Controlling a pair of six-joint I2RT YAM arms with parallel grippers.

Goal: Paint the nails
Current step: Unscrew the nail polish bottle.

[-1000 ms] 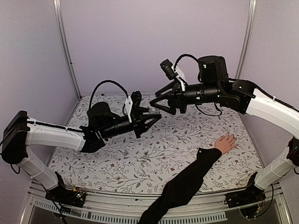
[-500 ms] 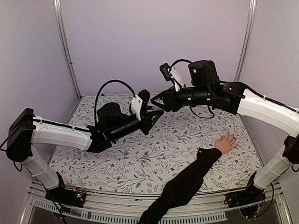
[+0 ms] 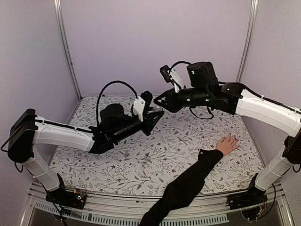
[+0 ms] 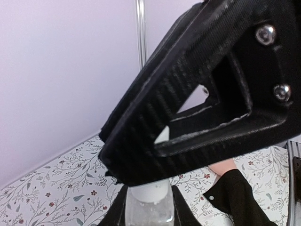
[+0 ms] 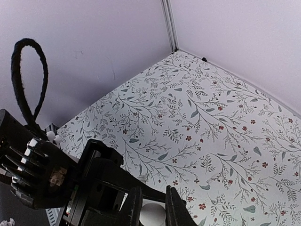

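The left end effector (image 3: 156, 114) is clamped on a pale bottle (image 4: 148, 209), held up above the table (image 3: 141, 160) towards the back. The right end effector (image 3: 160, 102) meets it from the right, its fingers closed on the white cap (image 5: 153, 214). The nails (image 3: 232, 137) (too small to make out) are on a hand (image 3: 228, 144) lying flat, fingers spread, on the table's right side, well apart from both.
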